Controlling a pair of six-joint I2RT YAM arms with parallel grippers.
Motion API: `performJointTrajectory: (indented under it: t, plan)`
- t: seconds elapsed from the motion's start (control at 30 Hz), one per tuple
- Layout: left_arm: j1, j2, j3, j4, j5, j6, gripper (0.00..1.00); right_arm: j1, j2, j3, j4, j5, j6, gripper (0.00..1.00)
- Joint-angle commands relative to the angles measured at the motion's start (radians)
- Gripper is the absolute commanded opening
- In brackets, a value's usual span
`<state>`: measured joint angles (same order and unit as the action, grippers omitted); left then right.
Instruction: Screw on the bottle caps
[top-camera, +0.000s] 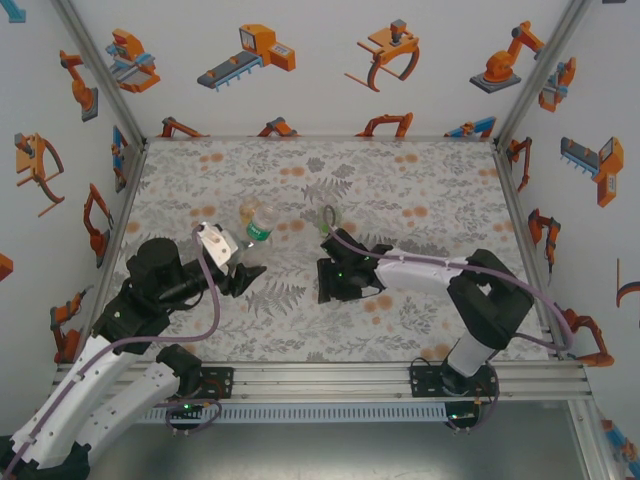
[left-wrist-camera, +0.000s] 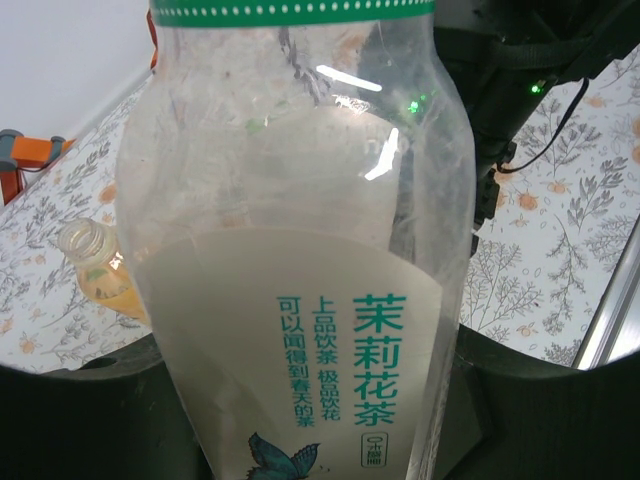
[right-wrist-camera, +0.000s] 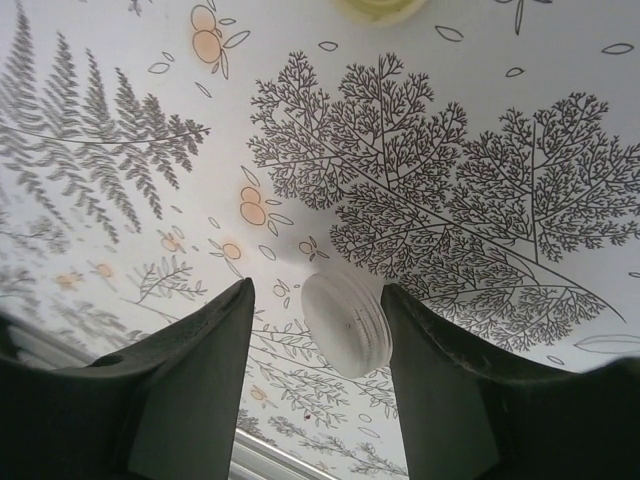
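At table centre | right gripper (right-wrist-camera: 316, 298) low, jaws partly spread either side of white cap (right-wrist-camera: 345, 325) lying on the table (right-wrist-camera: 470, 130), gripping nothing | left gripper (top-camera: 243, 274) clamped on clear green-label bottle (left-wrist-camera: 300, 250), likely steadying it for capping | cap not yet on.

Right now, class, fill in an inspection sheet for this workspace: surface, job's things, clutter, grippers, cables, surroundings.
Surface: table with a fern-and-flower print.
Job's things: clear bottle with a green label; amber bottle beyond it, neck open; white cap on the table.
Clutter: nothing seen.
Grippers: left gripper shut on the clear bottle; right gripper open, a finger on either side of the white cap.
Cables: purple cable along the left arm, another along the right arm.
Surroundings: white walls printed with orange robots; metal frame.
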<state>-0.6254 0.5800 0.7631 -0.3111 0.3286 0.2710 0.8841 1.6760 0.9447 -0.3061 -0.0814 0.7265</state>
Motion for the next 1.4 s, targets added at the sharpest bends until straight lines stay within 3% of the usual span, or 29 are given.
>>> performJointTrajectory:
  t: [0.0,0.23,1.17,1.37]
  plan:
    - [0.006,-0.017,-0.007,0.015,-0.005,0.019,0.09,0.038,0.090,0.031,-0.230,0.161,-0.057,0.53]
    - [0.006,-0.017,-0.008,0.018,-0.003,0.019,0.10,0.085,0.152,0.129,-0.342,0.263,-0.082,0.54]
    - [0.006,-0.005,-0.006,0.013,-0.002,0.026,0.10,0.127,0.181,0.160,-0.309,0.262,-0.093,0.45]
    - [0.006,0.013,-0.005,0.008,0.017,0.036,0.09,0.127,0.168,0.153,-0.305,0.267,-0.095,0.39]
